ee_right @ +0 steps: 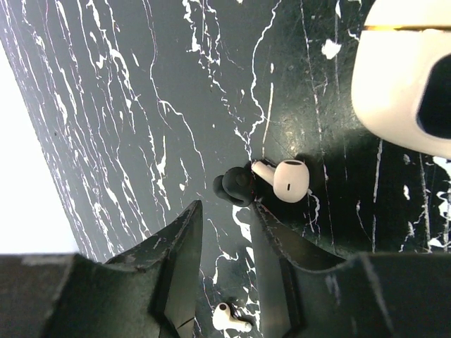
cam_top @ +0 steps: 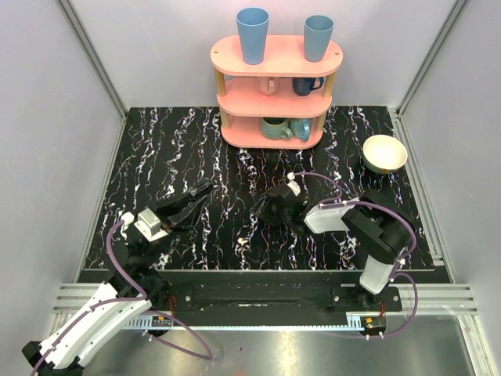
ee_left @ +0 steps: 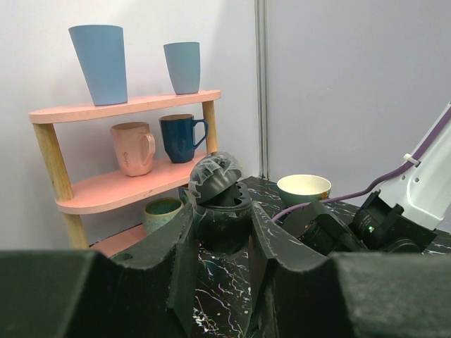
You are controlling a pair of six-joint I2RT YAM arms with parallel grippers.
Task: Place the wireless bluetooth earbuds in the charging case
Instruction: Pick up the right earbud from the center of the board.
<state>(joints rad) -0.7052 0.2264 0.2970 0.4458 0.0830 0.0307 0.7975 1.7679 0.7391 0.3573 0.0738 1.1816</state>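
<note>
Two white wireless earbuds lie on the black marbled table. One earbud [ee_right: 285, 179] rests just past my right fingertips, slightly right of them, next to a small black rounded piece [ee_right: 236, 186]. The other earbud [ee_right: 231, 318] lies lower, in the gap between the fingers. The cream-white charging case [ee_right: 402, 77] sits at the upper right of the right wrist view, its dark inside showing. My right gripper [ee_right: 225, 208] [cam_top: 260, 208] is open and holds nothing. My left gripper [ee_left: 222, 208] [cam_top: 202, 191] stands apart, jaws closed on a dark rounded object, facing the right gripper.
A pink three-tier shelf [cam_top: 275, 94] at the back carries two blue cups [cam_top: 252, 34] on top and mugs [ee_left: 134, 148] below. A cream bowl [cam_top: 384, 153] stands at the back right. Grey walls close in the table [cam_top: 180, 149] on three sides.
</note>
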